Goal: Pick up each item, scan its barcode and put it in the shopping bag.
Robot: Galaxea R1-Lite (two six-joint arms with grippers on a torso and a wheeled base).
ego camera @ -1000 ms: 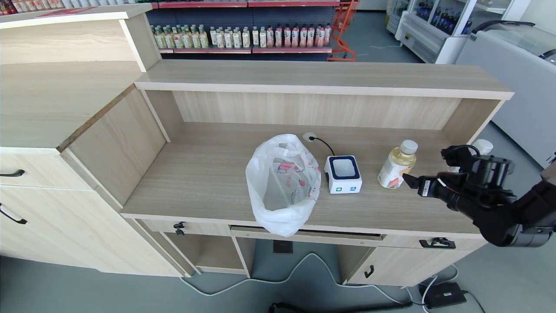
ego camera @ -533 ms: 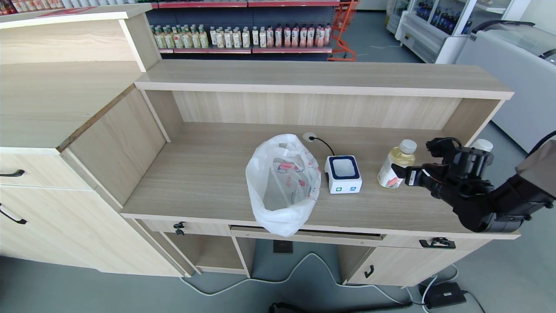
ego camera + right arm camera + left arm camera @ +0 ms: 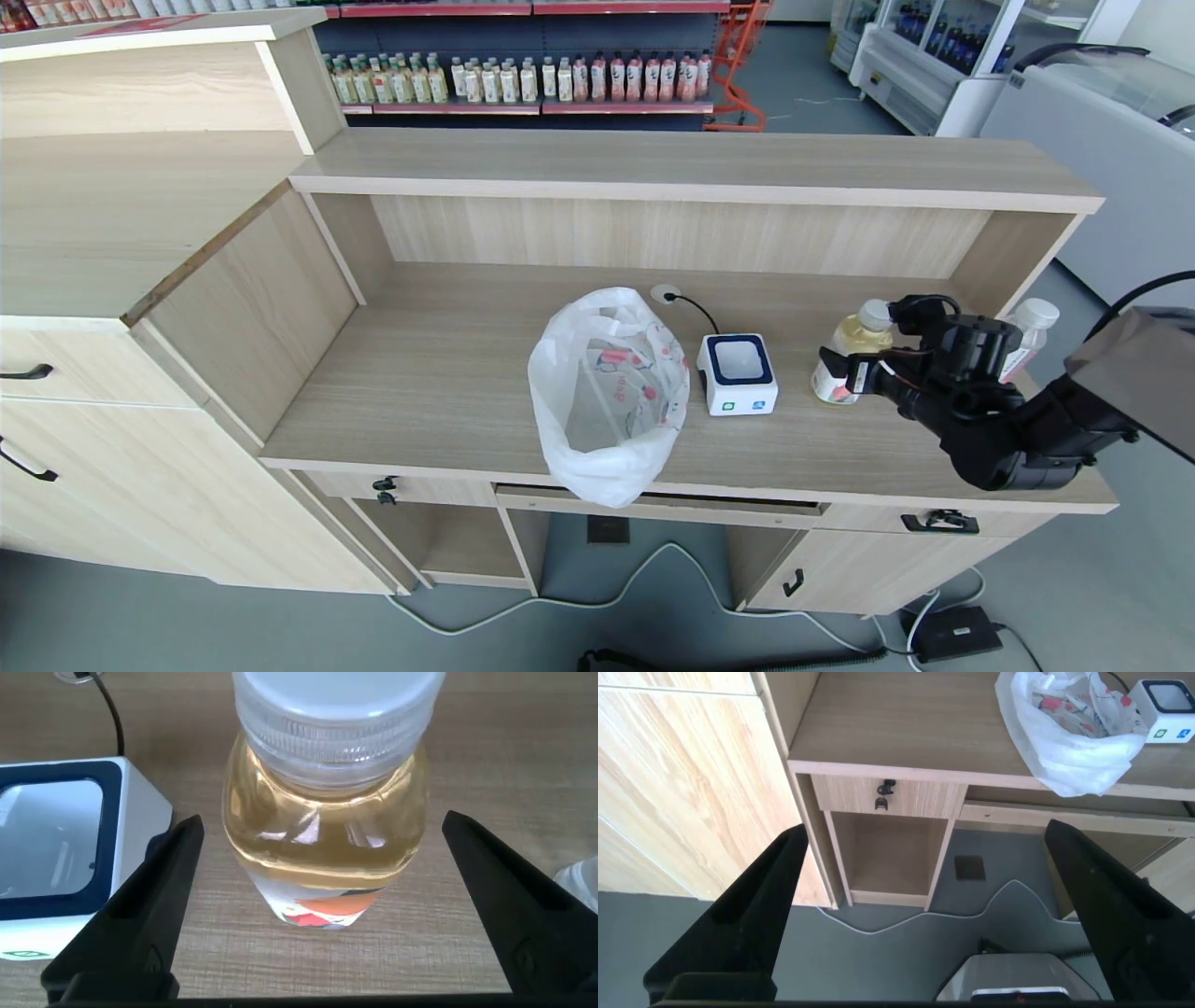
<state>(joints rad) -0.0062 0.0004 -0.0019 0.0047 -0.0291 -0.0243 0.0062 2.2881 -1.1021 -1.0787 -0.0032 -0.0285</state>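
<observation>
— Where does everything sit relative to the scanner (image 3: pixel 738 373)?
— On my feed it's on the table (image 3: pixel 448 373), about mid-width. The shopping bag (image 3: pixel 607 392) stands just beside it on its left, overhanging the table's front edge.
— And to its right?
— A bottle (image 3: pixel 854 336) stands upright near the scanner but apart from it. My right tool (image 3: pixel 840 366) is at that bottle, one finger on either side. A second bottle (image 3: pixel 1027 336) stands farther right, beyond the tool.
— Behind it?
— Its cable (image 3: pixel 698 310) runs back and left to a port (image 3: pixel 665 295) in the table. My left tool (image 3: pixel 924 905) hangs well left of the scanner, before the table's front and higher than the tabletop.
</observation>
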